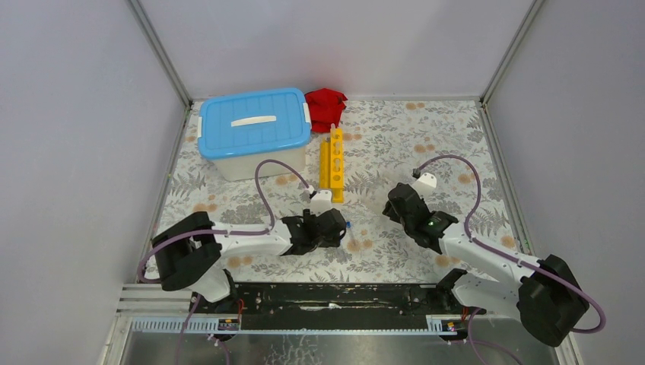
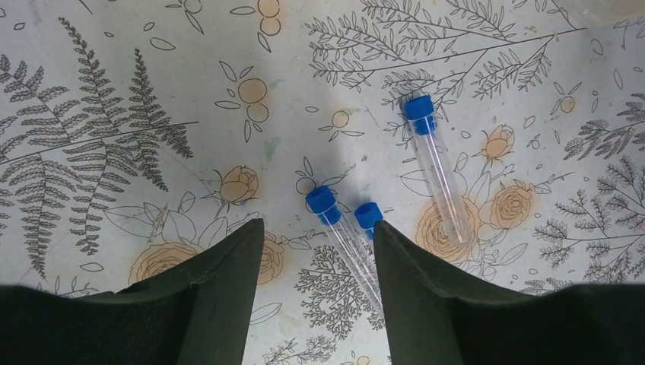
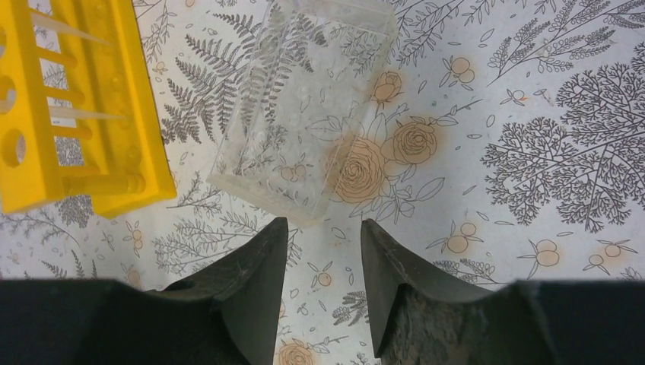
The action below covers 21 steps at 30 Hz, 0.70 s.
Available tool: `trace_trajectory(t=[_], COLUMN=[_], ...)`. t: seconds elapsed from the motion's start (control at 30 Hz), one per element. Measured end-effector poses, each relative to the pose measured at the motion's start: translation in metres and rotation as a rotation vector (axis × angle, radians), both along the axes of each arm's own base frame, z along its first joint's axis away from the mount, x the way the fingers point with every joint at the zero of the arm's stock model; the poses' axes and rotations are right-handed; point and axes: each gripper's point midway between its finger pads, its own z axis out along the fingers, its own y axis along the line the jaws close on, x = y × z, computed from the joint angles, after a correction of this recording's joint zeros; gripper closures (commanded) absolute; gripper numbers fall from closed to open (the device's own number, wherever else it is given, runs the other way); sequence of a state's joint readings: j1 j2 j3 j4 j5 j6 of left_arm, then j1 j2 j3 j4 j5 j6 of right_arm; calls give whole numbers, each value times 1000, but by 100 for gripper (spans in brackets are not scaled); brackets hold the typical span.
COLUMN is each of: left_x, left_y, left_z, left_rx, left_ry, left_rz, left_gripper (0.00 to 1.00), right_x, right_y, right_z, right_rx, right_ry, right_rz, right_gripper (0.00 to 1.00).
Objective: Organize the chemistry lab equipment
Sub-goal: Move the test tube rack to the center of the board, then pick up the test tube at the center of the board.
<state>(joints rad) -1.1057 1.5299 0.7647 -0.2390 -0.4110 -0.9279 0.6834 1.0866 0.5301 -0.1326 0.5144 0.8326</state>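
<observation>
The left gripper [image 2: 317, 226] hung over the patterned table [image 2: 114, 61] with its jaws parted and nothing in them. Two small blue-capped tubes [image 2: 341, 236] lay side by side on the cloth, between the fingers but crowded against one of them; a third tube [image 2: 437, 171] lay apart, further out. That crowding was the risk. Closing from here would likely catch both tubes at once, or the finger over the second tube would pin it and send it rolling, since smooth round tubes skid readily.

The right gripper [image 3: 323, 224] was likewise spread and empty, with the clear tube holder [image 3: 304, 114] lying just ahead of its fingertips, near the yellow rack [image 3: 76, 106]. Meeting the holder at its corner could spin it or shove it into the rack — and its transparency made the edges hard to judge.
</observation>
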Motion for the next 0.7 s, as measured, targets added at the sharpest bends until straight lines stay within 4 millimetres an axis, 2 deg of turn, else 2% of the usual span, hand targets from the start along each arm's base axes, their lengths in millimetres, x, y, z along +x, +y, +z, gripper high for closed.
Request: trace_trajectory(t=[0.33,0.7], left_x=[4,9], left_y=[-1,-4], left_z=[-6,-9], left_rx=[19,37], left_ry=[3,3], left_rz=[30,61], left_gripper=[40,43], right_x=[-11,-18], right_y=[4,3], right_z=[12,11], right_rx=[-6,-31], right_ry=[-32,-35], right_rz=[61,85], right_gripper=[53,53])
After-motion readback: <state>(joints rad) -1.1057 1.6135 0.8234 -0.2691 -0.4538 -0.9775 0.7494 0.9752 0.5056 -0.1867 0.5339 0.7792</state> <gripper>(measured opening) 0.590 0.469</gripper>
